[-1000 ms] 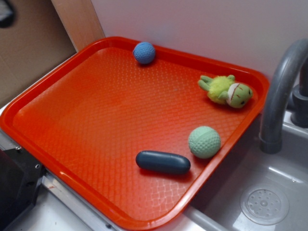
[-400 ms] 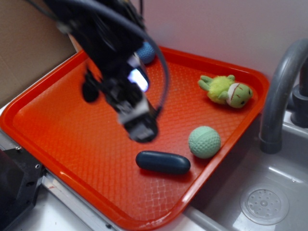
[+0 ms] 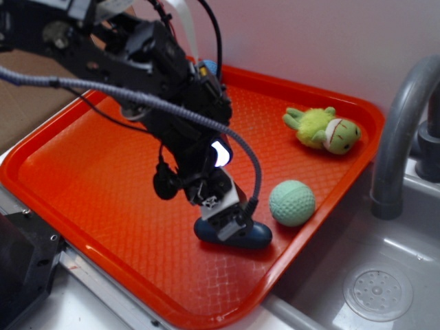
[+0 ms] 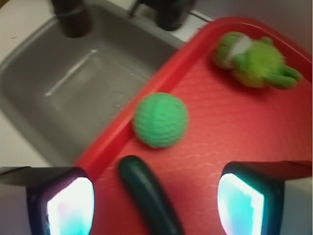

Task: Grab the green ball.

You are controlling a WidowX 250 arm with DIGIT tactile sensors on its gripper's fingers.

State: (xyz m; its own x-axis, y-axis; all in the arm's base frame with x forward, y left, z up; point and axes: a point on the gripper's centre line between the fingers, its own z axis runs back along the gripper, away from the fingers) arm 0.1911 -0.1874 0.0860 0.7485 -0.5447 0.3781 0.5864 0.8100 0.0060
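Observation:
The green ball (image 3: 292,203) (image 4: 160,120) is pale mint with a dimpled surface and rests on the red tray (image 3: 103,158) close to its right rim. My gripper (image 3: 227,218) (image 4: 155,205) hangs low over the tray, left of the ball and apart from it. It is open, with wide-spread glowing pads (image 4: 71,208). Between and below them lies a dark blue capsule-shaped object (image 3: 256,236) (image 4: 146,196), not gripped. The arm hides part of the capsule's middle in the exterior view.
A yellow-green plush frog (image 3: 323,129) (image 4: 254,61) lies at the tray's far right corner. A blue ball (image 3: 206,67) peeks out behind the arm at the back rim. A grey sink (image 3: 385,289) (image 4: 73,83) with a faucet (image 3: 402,124) borders the tray's right edge.
The arm came into view from the upper left and has dropped down and right, ending just over the dark capsule. The balls, frog and capsule have not moved.

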